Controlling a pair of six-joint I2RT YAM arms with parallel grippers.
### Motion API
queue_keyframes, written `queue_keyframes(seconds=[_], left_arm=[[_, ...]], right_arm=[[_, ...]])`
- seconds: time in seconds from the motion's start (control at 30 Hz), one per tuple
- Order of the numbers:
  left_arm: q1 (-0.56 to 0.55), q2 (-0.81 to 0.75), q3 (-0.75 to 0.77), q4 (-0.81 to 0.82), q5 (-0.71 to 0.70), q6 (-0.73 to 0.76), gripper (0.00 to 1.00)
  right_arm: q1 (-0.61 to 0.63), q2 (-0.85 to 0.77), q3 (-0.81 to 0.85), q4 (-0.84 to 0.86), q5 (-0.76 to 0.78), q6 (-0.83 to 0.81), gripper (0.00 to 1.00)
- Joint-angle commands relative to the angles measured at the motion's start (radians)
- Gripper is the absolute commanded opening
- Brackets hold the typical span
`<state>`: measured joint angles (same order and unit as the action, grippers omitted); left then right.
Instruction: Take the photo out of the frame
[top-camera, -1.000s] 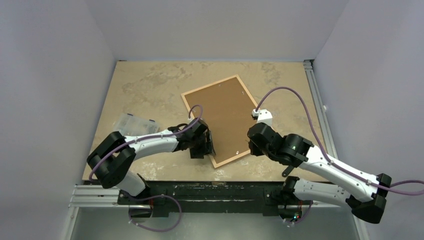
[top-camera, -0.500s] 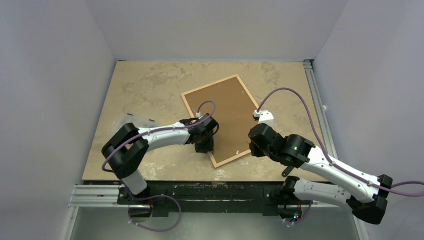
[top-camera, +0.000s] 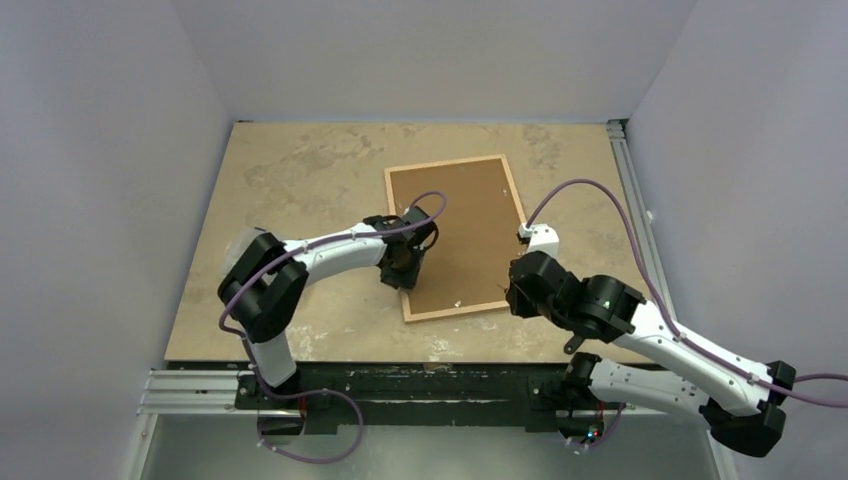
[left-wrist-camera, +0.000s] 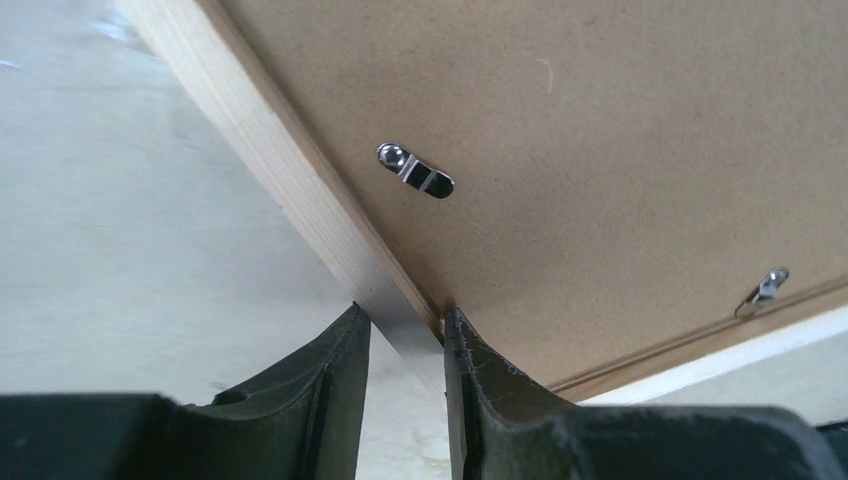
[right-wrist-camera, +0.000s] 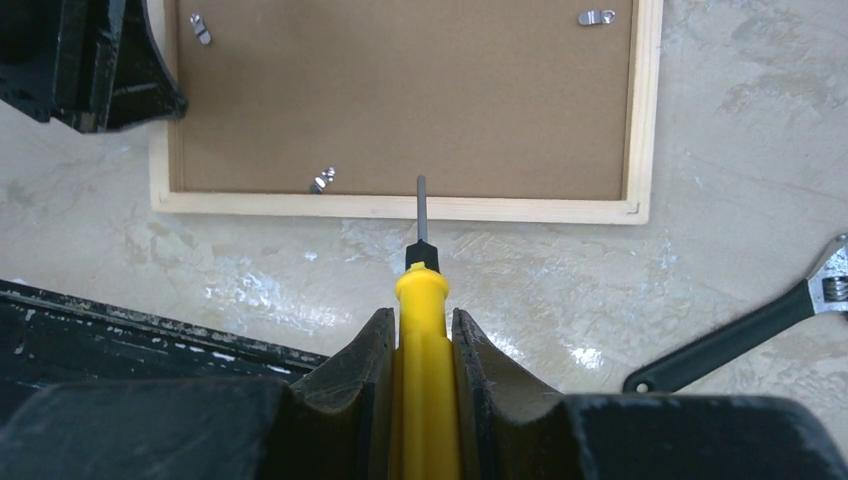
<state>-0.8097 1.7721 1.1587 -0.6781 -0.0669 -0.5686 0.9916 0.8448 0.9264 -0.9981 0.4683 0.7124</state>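
Note:
The frame (top-camera: 452, 313) lies face down on the table, its thin pale wood border around the brown backing board (top-camera: 460, 225). The photo is hidden under the board. My left gripper (top-camera: 403, 273) is shut on the frame's left rail (left-wrist-camera: 300, 200) near the near-left corner, one finger outside and one on the board (left-wrist-camera: 600, 150). Metal turn clips (left-wrist-camera: 415, 171) sit on the board. My right gripper (right-wrist-camera: 422, 318) is shut on a yellow-handled screwdriver (right-wrist-camera: 424, 300). Its tip hovers at the frame's near rail (right-wrist-camera: 400, 207), right of a clip (right-wrist-camera: 322, 180).
A black adjustable wrench (right-wrist-camera: 740, 335) lies on the table right of the screwdriver; it also shows in the top view (top-camera: 575, 346). A clear plastic item (top-camera: 247, 238) lies partly under the left arm. The table's near edge and metal rail (top-camera: 200, 385) are close behind both grippers.
The left gripper moved in and closed on the frame's left rail. The frame swung from tilted to nearly square with the table, its far end moving right and its near-left corner left. The right arm followed slightly.

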Motion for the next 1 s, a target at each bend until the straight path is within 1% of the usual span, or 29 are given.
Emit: queue_keyframes(seconds=[0.0, 0.1, 0.2, 0.33, 0.53, 0.63, 0.67, 0.73, 0.77, 0.8, 0.83, 0.87, 0.9, 0.93, 0.97], left_arm=[[0.039, -0.027, 0.031, -0.058, -0.128, 0.252, 0.0], [0.047, -0.057, 0.031, -0.018, -0.2, 0.365, 0.0], [0.064, -0.054, 0.062, 0.012, -0.233, 0.468, 0.0], [0.092, -0.03, 0.072, 0.105, -0.262, 0.631, 0.0], [0.114, 0.004, 0.055, 0.245, -0.202, 0.82, 0.0], [0.131, 0.001, 0.048, 0.282, -0.152, 0.893, 0.0], [0.145, -0.001, 0.063, 0.264, -0.137, 0.868, 0.0], [0.171, -0.014, 0.116, 0.173, -0.125, 0.773, 0.0], [0.177, -0.029, 0.139, 0.146, -0.142, 0.721, 0.0], [0.178, -0.047, 0.156, 0.12, -0.189, 0.658, 0.02], [0.182, -0.071, 0.177, 0.073, -0.242, 0.594, 0.08], [0.185, -0.096, 0.195, 0.026, -0.253, 0.521, 0.15], [0.192, -0.128, 0.198, -0.008, -0.254, 0.457, 0.27], [0.196, -0.167, 0.187, -0.028, -0.25, 0.391, 0.36], [0.199, -0.209, 0.174, -0.043, -0.239, 0.324, 0.42]], right_arm=[[-0.003, 0.01, -0.015, 0.054, -0.033, 0.007, 0.0], [-0.003, 0.023, -0.04, 0.095, -0.06, 0.0, 0.0], [-0.003, 0.041, -0.073, 0.162, -0.102, -0.007, 0.0], [-0.003, 0.085, -0.107, 0.252, -0.155, -0.015, 0.0], [-0.003, 0.091, -0.115, 0.293, -0.172, -0.011, 0.0], [-0.003, 0.078, -0.11, 0.293, -0.169, -0.011, 0.0], [-0.003, 0.077, -0.108, 0.288, -0.167, -0.011, 0.0], [-0.003, 0.077, -0.1, 0.279, -0.165, -0.01, 0.0], [-0.003, 0.075, -0.098, 0.276, -0.163, -0.01, 0.0], [-0.003, 0.071, -0.099, 0.277, -0.162, -0.009, 0.0], [-0.003, 0.066, -0.102, 0.279, -0.162, -0.01, 0.0], [-0.003, 0.061, -0.105, 0.281, -0.162, -0.009, 0.0], [-0.002, 0.056, -0.108, 0.282, -0.161, -0.008, 0.0], [-0.004, 0.053, -0.111, 0.282, -0.159, -0.008, 0.0], [-0.003, 0.05, -0.113, 0.28, -0.157, -0.008, 0.0]])
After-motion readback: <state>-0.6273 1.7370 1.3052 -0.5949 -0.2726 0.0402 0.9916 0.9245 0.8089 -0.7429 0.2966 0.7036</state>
